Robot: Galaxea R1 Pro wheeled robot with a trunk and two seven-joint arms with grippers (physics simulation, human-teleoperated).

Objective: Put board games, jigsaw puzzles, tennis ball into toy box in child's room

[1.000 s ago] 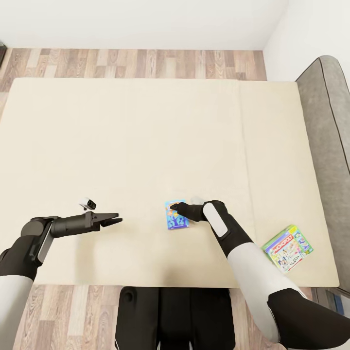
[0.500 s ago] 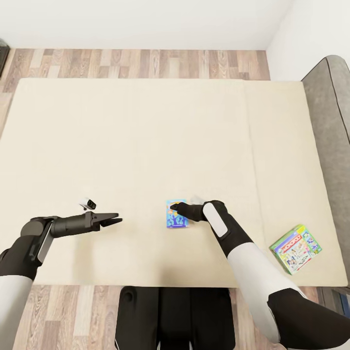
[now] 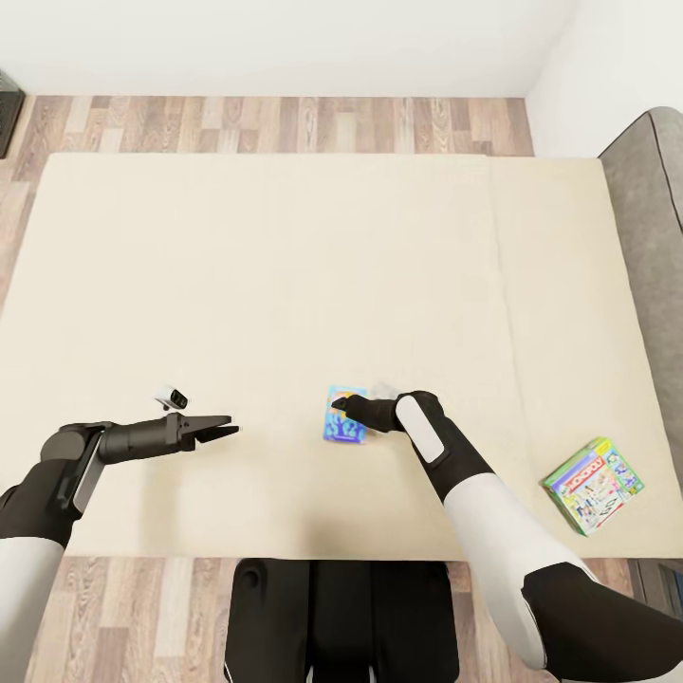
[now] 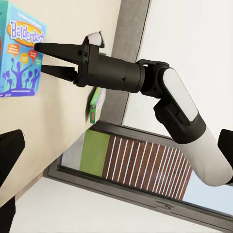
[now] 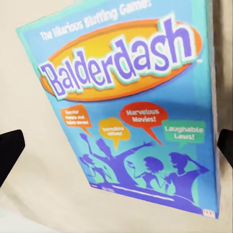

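Observation:
A small blue Balderdash board game (image 3: 345, 429) is held above the cream bed (image 3: 266, 285), near its front edge. My right gripper (image 3: 338, 405) holds the box between its spread fingers. In the left wrist view the right gripper (image 4: 42, 58) shows its two fingers apart at the blue box (image 4: 17, 63). The right wrist view has the blue box (image 5: 131, 111) between two dark fingertips (image 5: 9, 150). The Monopoly board game (image 3: 595, 485) rests at the bed's front right corner. My left gripper (image 3: 230, 431) is open above bare mattress to the left, holding nothing.
A grey padded headboard (image 3: 655, 247) runs along the bed's right side. Wood floor (image 3: 285, 123) lies beyond the far edge, then a white wall. My dark base (image 3: 341, 617) stands against the bed's front edge.
The whole picture has shifted, so the camera moved: the bed and Monopoly box sit further right in view. Both arms hold the same pose, the right gripper still holding the blue box.

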